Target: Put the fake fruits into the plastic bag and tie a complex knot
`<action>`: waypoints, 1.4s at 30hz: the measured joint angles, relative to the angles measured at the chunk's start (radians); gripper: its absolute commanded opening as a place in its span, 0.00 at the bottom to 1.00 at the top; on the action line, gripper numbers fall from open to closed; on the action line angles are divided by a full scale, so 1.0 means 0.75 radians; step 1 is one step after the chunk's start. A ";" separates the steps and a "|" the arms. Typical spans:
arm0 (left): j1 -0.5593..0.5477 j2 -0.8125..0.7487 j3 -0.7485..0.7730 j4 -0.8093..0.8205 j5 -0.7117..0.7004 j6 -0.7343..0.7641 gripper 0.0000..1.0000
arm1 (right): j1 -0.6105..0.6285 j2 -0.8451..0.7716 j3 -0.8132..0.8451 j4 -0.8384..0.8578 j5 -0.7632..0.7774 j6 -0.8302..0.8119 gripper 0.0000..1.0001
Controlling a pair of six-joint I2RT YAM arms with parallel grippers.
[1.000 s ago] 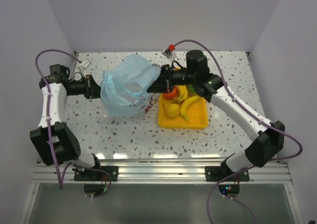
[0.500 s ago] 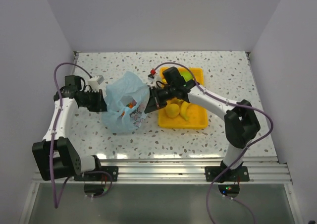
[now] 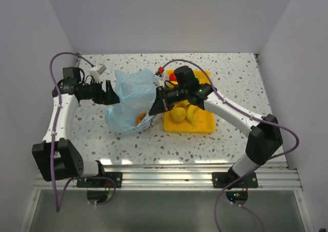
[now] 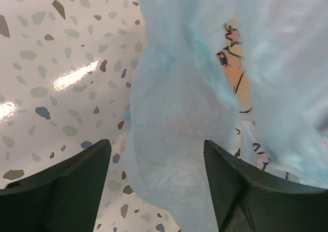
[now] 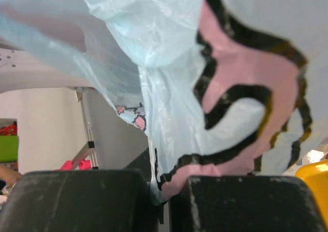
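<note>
The light-blue plastic bag [image 3: 132, 96] lies bunched on the table between my two arms. An orange [image 3: 140, 118] shows through its film near the bottom. My left gripper [image 3: 111, 93] is open at the bag's left side. Bag film [image 4: 174, 150] hangs between its spread fingers [image 4: 72, 186] without being pinched. My right gripper [image 3: 155, 104] is shut on the bag's printed edge [image 5: 169, 188], which it holds up at the right side. A lemon [image 3: 178, 114], bananas [image 3: 193, 113] and a red apple [image 3: 173, 77] lie in the yellow tray [image 3: 202, 127]. No knot shows.
The yellow tray sits right of the bag, partly under my right forearm. Speckled tabletop [image 3: 92, 129] surrounds the bag. White walls close the table in at the back and both sides.
My left gripper has opened and let go of the bag, and its arm has moved slightly lower. The right gripper stays shut on the bag's edge and has shifted slightly.
</note>
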 measured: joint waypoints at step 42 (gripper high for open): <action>0.034 -0.173 -0.249 0.049 0.261 -0.026 0.00 | -0.074 0.137 -0.012 0.055 0.095 -0.009 0.60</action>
